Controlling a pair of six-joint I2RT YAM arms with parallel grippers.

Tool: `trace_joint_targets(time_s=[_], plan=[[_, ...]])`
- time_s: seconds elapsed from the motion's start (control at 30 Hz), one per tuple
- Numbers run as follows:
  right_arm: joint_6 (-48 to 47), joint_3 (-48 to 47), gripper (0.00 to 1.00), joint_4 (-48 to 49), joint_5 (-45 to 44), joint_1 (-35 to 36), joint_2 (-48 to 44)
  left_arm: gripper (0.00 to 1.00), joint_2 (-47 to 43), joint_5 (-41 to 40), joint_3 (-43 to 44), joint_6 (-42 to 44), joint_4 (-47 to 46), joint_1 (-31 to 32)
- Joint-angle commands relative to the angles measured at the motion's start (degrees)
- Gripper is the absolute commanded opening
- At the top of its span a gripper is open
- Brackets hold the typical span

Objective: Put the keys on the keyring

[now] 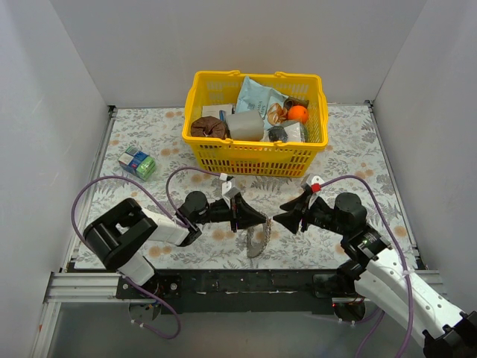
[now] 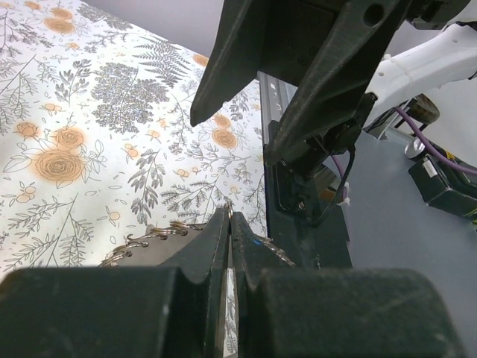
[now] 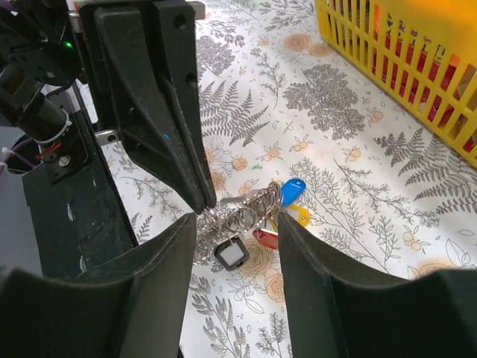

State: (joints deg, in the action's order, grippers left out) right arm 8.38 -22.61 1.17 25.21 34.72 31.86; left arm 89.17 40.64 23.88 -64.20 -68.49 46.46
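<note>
Keyring [image 3: 246, 209] with keys [image 3: 291, 191] | left gripper [image 3: 203, 203] clamped on keyring | right gripper [image 1: 279, 221] jaws apart

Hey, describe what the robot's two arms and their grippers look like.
The left arm and right arm have white links and black joints. Purple cables loop along each. The left gripper and right gripper are black, each with two tapering, wedge-shaped fingers. A small red mark sits on the right one.
</note>
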Motion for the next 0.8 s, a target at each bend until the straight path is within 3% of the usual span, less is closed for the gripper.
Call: trace_joint_targets(time_s=[0.0, 0.2, 0.53, 0.77], plan=[[1.5, 2.0, 0.54, 5.8, 4.1, -2.1, 0.1, 0.00, 0.5, -2.1, -2.0, -0.3, -9.4, -0.3], [4.1, 5.4, 0.47, 11.0, 11.9, -6.4, 1.1, 0.00, 1.2, -2.8, -4.4, 0.2, -14.9, -0.3], [4.5, 6.4, 0.32, 14.0, 19.3, -6.8, 4.5, 0.00, 3.1, -0.7, -4.7, -0.4, -20.5, -0.3], [4.2, 7.4, 0.28, 15.2, 21.0, -6.7, 6.4, 0.00, 7.1, 0.7, -3.3, -5.3, -30.2, -0.3]])
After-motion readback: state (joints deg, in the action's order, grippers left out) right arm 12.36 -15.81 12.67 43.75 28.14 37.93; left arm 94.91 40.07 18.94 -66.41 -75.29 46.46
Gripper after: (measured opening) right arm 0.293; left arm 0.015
